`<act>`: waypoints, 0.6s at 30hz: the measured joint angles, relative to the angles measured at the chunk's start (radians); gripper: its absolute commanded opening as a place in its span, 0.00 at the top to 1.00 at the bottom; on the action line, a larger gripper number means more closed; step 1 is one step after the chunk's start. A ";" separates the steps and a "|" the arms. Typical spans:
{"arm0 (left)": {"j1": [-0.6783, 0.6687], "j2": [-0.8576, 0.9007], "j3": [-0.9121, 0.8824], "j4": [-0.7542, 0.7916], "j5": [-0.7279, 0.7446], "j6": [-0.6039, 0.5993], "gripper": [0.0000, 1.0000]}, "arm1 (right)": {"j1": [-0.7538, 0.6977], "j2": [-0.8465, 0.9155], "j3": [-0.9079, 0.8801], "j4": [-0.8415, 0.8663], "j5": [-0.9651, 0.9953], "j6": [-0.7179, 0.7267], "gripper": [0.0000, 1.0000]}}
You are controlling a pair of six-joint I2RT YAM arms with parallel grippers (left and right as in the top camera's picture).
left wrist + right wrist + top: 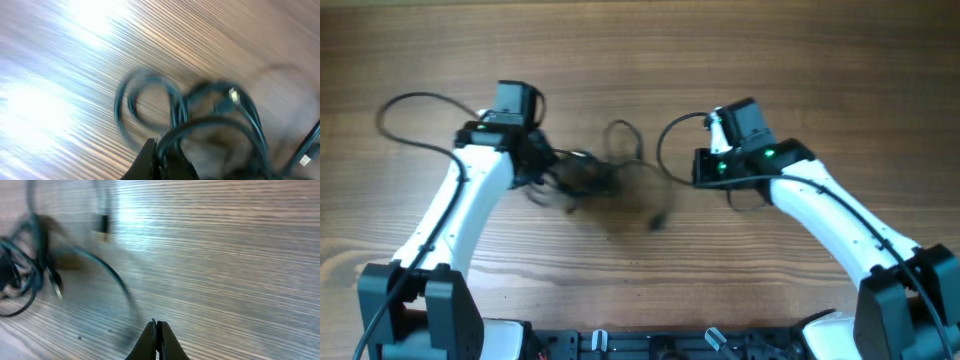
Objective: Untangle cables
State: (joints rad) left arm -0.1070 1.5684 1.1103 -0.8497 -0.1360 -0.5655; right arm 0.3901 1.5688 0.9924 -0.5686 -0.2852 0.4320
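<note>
Cables (590,175) lay in a dark knotted bundle on the wooden table (820,60), between the two arms and much nearer the left one. From overhead the bundle was smeared with blur, with one thin loop standing out above it and a longer strand curving off toward the right arm.

In the left wrist view the cables (210,115) filled the lower right: a round loop to the left, thicker arcs to the right, and a small pale plug (232,95) among them. The left gripper (161,150) sat directly against this bundle. Its fingers were pressed together, and a strand ran out from their tips, so it looked clamped on the cables. Blur hid the exact point of contact.

In the right wrist view the cables (30,265) were bunched at the far left edge, well apart from the right gripper (156,330). One blurred strand swept down from the bundle toward the fingers but stopped short of them. A plug end (57,286) hung beside the bunch, and another (102,227) lay farther up the table. The right gripper's fingers were closed tight together, holding nothing, above bare wood.
</note>
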 measured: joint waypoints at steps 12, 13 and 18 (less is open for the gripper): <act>0.016 0.058 0.000 0.005 -0.062 -0.050 0.91 | -0.002 0.002 -0.003 0.011 0.023 0.000 0.94; 0.016 0.061 0.000 0.006 -0.032 -0.050 0.89 | -0.002 0.002 -0.003 0.019 0.011 0.000 0.91; 0.016 0.065 0.000 0.050 0.136 0.049 0.40 | -0.002 0.002 -0.003 0.044 -0.071 -0.006 0.73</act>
State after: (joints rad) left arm -0.0906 1.6337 1.1107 -0.8001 0.0002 -0.5167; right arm 0.3882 1.5703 0.9897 -0.5243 -0.3561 0.4259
